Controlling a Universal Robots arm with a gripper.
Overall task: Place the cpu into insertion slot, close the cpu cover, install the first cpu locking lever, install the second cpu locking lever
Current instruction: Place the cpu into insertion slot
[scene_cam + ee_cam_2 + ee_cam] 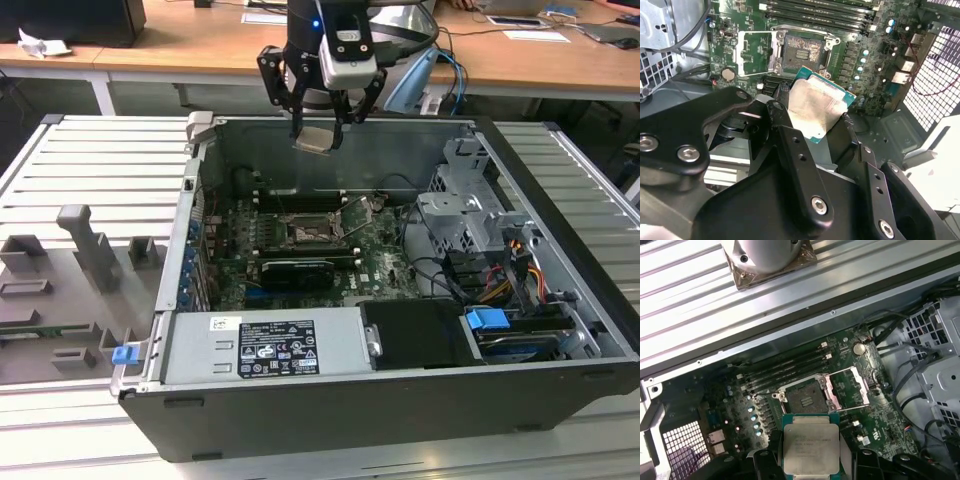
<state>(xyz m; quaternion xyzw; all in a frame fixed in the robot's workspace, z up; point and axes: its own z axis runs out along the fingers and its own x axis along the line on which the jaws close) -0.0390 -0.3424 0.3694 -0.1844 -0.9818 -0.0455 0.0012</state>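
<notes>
1. Clamped on the cpu (811,447), my claw (318,130) hangs high over the open computer case (300,420), near its far wall in the exterior view.
2. Both wrist views show my fingers (790,135) pressing on two opposite edges of the chip, with its silvery face turned toward the cameras and a green border showing around that face.
3. Well below the cpu lies the insertion slot (805,396). It is uncovered, and its dark centre shows inside the metal rim. Chip and slot are well apart.
4. The cpu cover (357,213) is swung open on its hinge. It stands beside the slot, on the side toward the exterior view's right, and the green board (890,425) shows through its window.
5. Long black memory slots (785,367) run along the board just beyond the insertion slot, toward the case's far wall.
6. The case rests on a ribbed metal table (80,150). Grey fixtures (90,245) stand on the table at the exterior view's left, apart from the case.
</notes>
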